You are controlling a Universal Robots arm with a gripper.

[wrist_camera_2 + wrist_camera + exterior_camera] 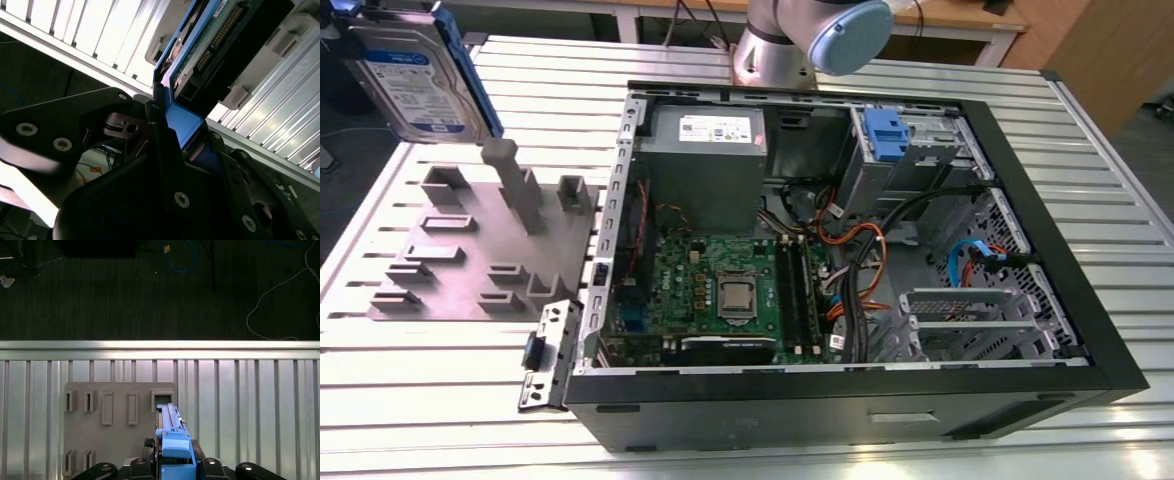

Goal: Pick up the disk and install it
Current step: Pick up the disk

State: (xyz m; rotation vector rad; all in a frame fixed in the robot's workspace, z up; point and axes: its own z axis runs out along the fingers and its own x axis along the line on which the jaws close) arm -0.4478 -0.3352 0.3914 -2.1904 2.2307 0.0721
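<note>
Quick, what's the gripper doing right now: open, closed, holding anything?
The gripper: shut on the disk, clamping the end of its blue carrier frame.

The slatted metal table (440,400) carries a grey slotted fixture plate (460,285), an open computer case (854,405) and the arm's base (767,62).

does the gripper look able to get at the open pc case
Likely yes: the case lies open side up, uncovered; the gripper, shut on the disk, hangs clear beside it.
</note>
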